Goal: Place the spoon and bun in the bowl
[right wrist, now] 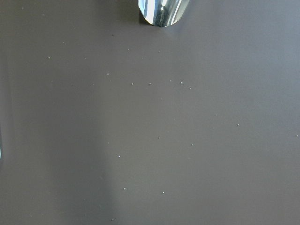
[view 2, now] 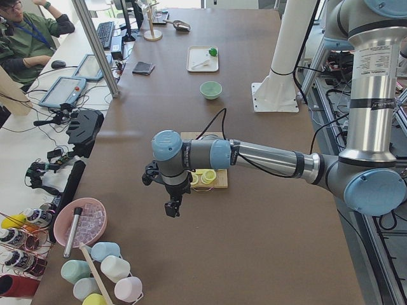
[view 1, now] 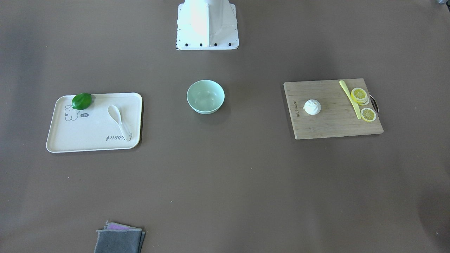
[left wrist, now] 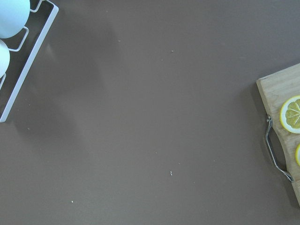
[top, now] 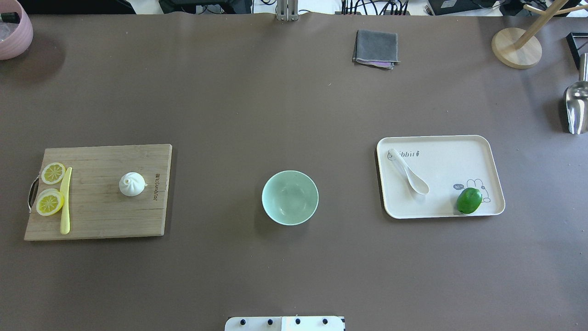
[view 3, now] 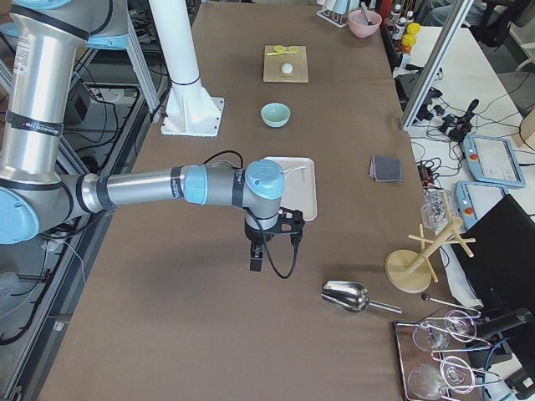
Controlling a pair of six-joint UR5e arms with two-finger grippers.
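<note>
The pale mint-green bowl [top: 290, 197] stands empty at the table's middle. The white spoon [top: 409, 171] lies on a cream tray [top: 477, 151] to the bowl's right in the overhead view. The white pleated bun [top: 132, 184] sits on a wooden cutting board [top: 98, 216] to the bowl's left. My left gripper [view 2: 172, 208] shows only in the exterior left view, above bare table beyond the board's handle end. My right gripper [view 3: 257, 261] shows only in the exterior right view, above bare table past the tray. I cannot tell whether either is open or shut.
A green lime [top: 469, 200] sits on the tray's corner. A yellow knife [top: 65, 200] and lemon slices [top: 53, 173] lie on the board's left end. A grey cloth [top: 375, 48], metal scoop [top: 576, 108], wooden stand [top: 516, 48] and pink bowl [top: 14, 30] lie at the table's edges.
</note>
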